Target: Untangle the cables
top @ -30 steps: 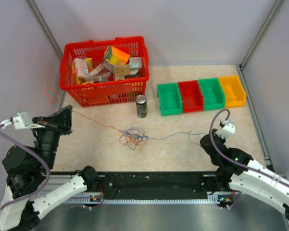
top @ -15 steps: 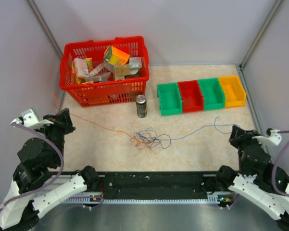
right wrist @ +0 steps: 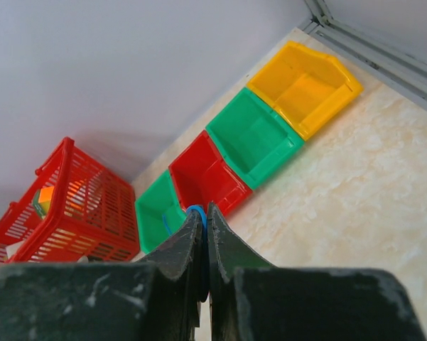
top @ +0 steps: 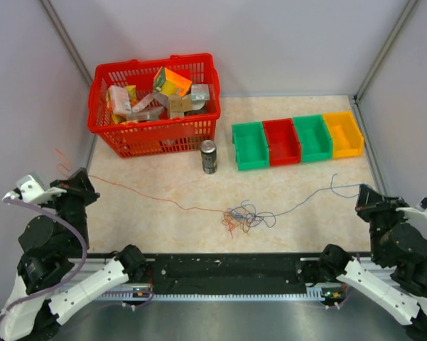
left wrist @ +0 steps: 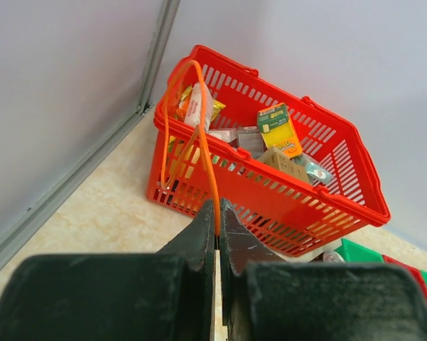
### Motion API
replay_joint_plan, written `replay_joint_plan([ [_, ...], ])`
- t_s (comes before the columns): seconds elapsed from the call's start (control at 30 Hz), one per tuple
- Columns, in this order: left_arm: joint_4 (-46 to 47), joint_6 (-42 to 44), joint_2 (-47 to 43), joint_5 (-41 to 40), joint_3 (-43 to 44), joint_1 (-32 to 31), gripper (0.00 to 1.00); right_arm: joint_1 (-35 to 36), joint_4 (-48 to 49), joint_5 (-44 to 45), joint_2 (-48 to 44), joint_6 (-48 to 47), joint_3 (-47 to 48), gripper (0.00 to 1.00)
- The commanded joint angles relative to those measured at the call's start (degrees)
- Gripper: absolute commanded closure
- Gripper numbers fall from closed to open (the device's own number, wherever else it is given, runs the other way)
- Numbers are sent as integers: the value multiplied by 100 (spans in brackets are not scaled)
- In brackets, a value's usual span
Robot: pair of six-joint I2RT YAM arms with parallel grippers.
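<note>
A small tangle of thin cables (top: 246,215) lies on the table near the front edge, right of centre. An orange-red cable (top: 156,198) runs slack from it to my left gripper (top: 83,177) at the far left, which is shut on it; in the left wrist view the cable (left wrist: 206,153) loops up from the shut jaws. A blue cable (top: 305,199) runs from the tangle to my right gripper (top: 362,190) at the far right, which is shut on it; it shows as a blue loop (right wrist: 197,210) at the jaw tips.
A red basket (top: 103,121) full of boxes stands at the back left, with a can (top: 209,156) in front of it. Green, red, green and yellow bins (top: 296,139) stand in a row at the back right. Walls close both sides.
Both grippers have pulled outward, drawing out the orange and blue cables. The tangle has slid right and toward the front and has drawn tighter.
</note>
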Motion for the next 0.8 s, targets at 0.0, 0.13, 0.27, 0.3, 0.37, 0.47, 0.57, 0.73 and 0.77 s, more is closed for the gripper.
replay_joint_plan([
  [0.0,262,186,435,372,60,12,100,-14,76,-458,636,-59,-4,100],
  [0.13,-141,152,813,617,455,4,100,-14,102,-843,1646,-375,57,98],
  [0.27,-380,-296,998,1600,728,12,100,-22,461,-2475,2816,-761,-108,76],
  [0.3,-371,-375,1051,1881,772,12,100,-5,637,-2871,3114,-919,-205,70],
  [0.37,-353,-507,1156,2261,825,12,100,-14,848,-3523,3589,-1157,-337,46],
  [0.47,-327,-526,1332,2560,887,12,100,-5,1165,-4560,4485,-1876,-234,14],
  [0.57,-362,-438,1482,2587,975,12,100,328,1961,-5841,4935,-2658,-223,11],
  [0.73,-380,-394,1526,2570,1045,12,100,627,3923,-7752,5874,-3346,-505,10],
  [0.77,-380,-411,1500,2570,1045,12,100,785,4039,-7684,6094,-3433,-462,12],
])
